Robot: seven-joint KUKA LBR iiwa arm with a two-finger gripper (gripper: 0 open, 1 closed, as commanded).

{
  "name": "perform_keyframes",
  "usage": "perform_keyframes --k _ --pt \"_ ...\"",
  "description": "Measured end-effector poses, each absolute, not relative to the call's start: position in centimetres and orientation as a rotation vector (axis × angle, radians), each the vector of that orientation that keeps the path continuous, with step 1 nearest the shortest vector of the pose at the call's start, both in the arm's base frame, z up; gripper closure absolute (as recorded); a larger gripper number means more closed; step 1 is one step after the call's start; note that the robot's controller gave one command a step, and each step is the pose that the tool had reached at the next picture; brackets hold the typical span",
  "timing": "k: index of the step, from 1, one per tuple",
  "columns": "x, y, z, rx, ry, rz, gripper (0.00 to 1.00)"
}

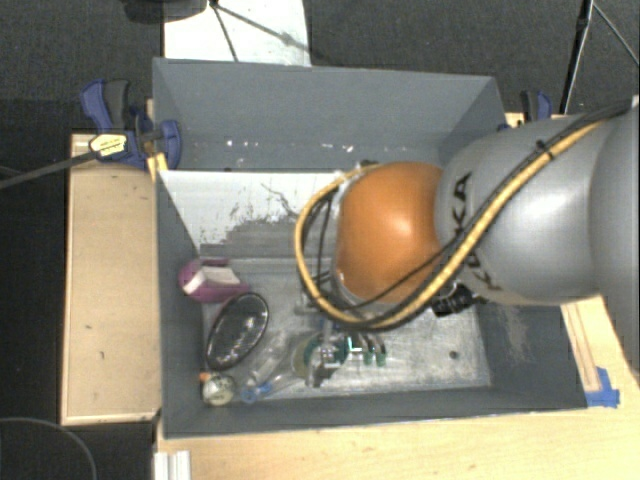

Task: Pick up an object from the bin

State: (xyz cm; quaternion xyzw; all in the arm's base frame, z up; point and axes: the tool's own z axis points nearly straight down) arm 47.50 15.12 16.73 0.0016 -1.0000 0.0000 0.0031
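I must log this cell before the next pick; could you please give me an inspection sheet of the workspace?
surface: grey bin, floor scratched, white marks on the back wall.
job's things: purple lump at left; black oval in front of it; small ball in the near left corner; clear piece beside the ball; green bit near the middle.
clutter: blue clamps at the bin's sides; orange-and-black device behind the bin.
grippers: gripper low over the bin's middle, by the green bit, beneath the orange cover.
cables: yellow and black cables loop round the cover and run along the arm.
surroundings: white sheet behind the bin; dark floor.
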Motion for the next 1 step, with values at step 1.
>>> perform_keyframes --k 1 --pt "49.93 14.66 7.12 -0.097 -3.137 0.000 0.00"
